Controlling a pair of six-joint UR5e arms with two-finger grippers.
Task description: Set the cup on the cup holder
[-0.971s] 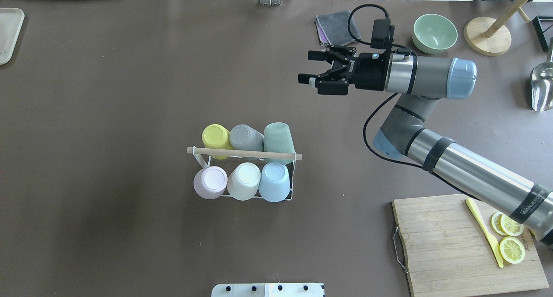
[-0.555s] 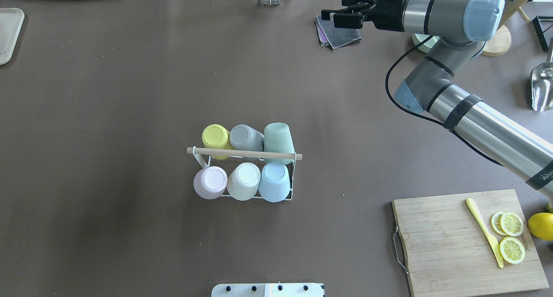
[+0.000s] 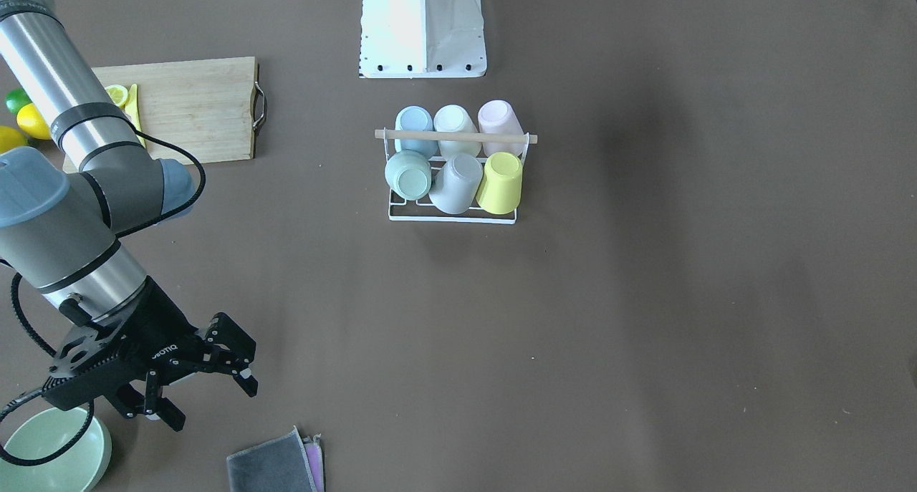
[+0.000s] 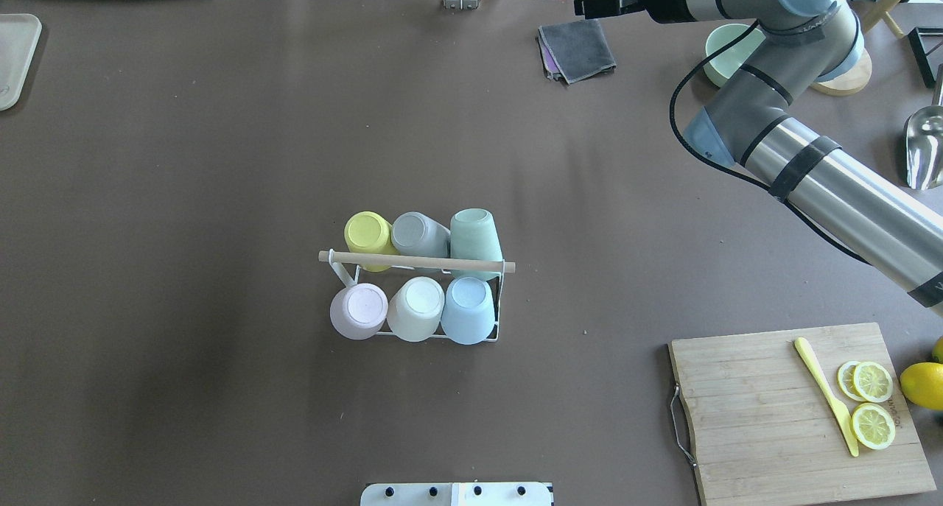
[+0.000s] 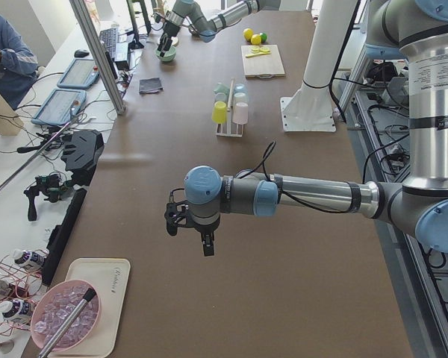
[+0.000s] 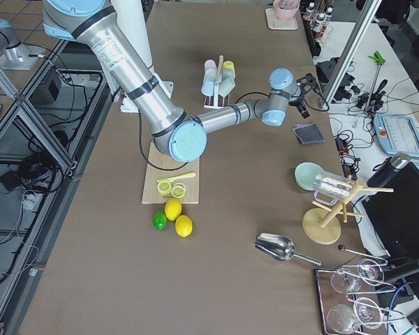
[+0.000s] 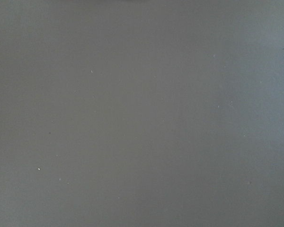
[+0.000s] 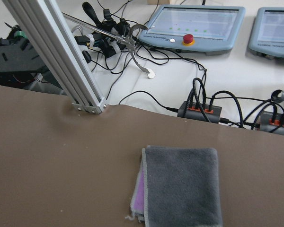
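Observation:
The white wire cup holder (image 4: 498, 322), with a wooden rod (image 4: 416, 261) across its top, stands mid-table. It carries several upturned cups: yellow (image 4: 366, 233), grey (image 4: 416, 233) and green (image 4: 474, 235) in the far row, and pink (image 4: 358, 311), white (image 4: 416, 307) and blue (image 4: 468, 309) in the near row. It also shows in the front view (image 3: 451, 220). My right gripper (image 3: 211, 404) is open and empty, high over the far right of the table and far from the rack. My left gripper (image 5: 188, 237) hovers over bare table in the left side view only, open and empty.
A folded grey cloth (image 4: 578, 49) lies below the right gripper, with a green bowl (image 3: 54, 449) beside it. A cutting board (image 4: 766, 410) with lemon slices and a yellow knife (image 4: 825, 395) sits front right. A metal scoop (image 4: 924, 149) and a wooden stand (image 4: 847, 75) are at the right edge.
My right arm has swung its open gripper from above the table's right-middle to the far edge, over the grey cloth. The rack and the cups have not moved.

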